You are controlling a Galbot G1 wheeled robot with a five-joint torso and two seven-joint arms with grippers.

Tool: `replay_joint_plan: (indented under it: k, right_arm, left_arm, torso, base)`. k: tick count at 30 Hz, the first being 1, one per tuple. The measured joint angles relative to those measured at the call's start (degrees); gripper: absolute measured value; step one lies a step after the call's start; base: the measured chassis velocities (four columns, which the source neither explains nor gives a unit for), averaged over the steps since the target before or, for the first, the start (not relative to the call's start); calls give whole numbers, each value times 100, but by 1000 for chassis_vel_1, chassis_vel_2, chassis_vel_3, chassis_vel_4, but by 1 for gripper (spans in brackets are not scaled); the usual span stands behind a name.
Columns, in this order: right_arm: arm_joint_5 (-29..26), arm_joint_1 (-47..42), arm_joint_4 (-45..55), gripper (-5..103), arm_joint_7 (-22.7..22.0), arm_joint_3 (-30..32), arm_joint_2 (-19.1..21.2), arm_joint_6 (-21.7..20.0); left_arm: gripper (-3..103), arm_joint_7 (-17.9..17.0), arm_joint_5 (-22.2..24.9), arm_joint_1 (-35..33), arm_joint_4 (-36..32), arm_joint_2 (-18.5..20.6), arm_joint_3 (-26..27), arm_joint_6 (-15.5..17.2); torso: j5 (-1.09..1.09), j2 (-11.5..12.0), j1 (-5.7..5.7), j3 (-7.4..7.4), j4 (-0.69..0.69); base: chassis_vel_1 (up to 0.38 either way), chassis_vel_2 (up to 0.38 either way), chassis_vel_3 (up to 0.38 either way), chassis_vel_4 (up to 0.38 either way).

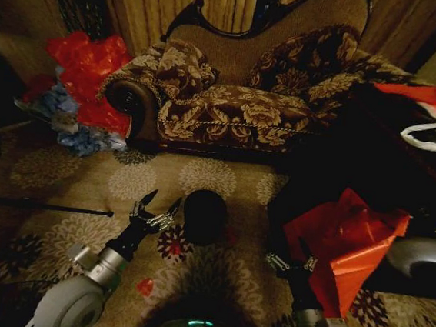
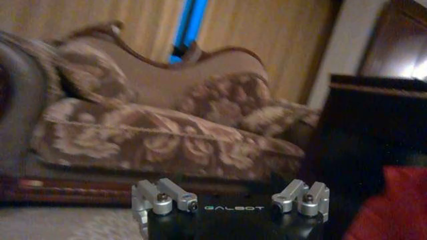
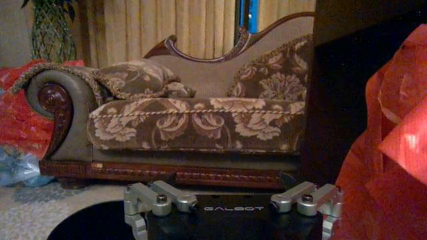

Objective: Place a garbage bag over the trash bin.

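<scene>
My left gripper [image 1: 157, 208] is wide open beside the bin [image 1: 204, 216]; my right gripper [image 1: 290, 257], also open, is near the red bag [image 1: 349, 246].

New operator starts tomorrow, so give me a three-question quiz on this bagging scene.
1. True or false: the bag already covers the bin.
2. Which gripper is nearer the bin?
A. left gripper
B. right gripper
3. Fill in: behind the bin stands a floral ____.

Key:
1. False. The bin stands bare on the carpet, and the red bag lies apart from it, to the robot's right.
2. A. The left gripper is open just left of the bin; the right gripper is beside the bag.
3. sofa
</scene>
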State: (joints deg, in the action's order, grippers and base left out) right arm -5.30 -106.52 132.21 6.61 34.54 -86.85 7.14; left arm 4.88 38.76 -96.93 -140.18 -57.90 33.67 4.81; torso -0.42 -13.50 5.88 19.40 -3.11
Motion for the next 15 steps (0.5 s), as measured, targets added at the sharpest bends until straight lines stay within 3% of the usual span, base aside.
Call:
replay_joint_plan:
  k: [3, 12, 15]
  right_arm:
    - [-8, 41, -129, 100, -47, -7, -31, 84]
    - [-25, 74, -220, 100, -71, -18, -97, 125]
    - [51, 71, -324, 100, -34, -31, -97, 182]
  left_arm:
    - [93, -39, 145, 287, 70, 452, -250, 23]
    - [94, -110, 446, 537, 115, 684, -455, 124]
    - [94, -203, 850, 775, 104, 912, -645, 219]
  torso:
    - [0, 0, 0, 0, -2]
    - [-1, 0, 0, 0, 1]
    - [-1, 0, 0, 0, 2]
  base:
    - [0, 0, 0, 0]
    - [0, 0, 0, 0]
    - [0, 0, 0, 0]
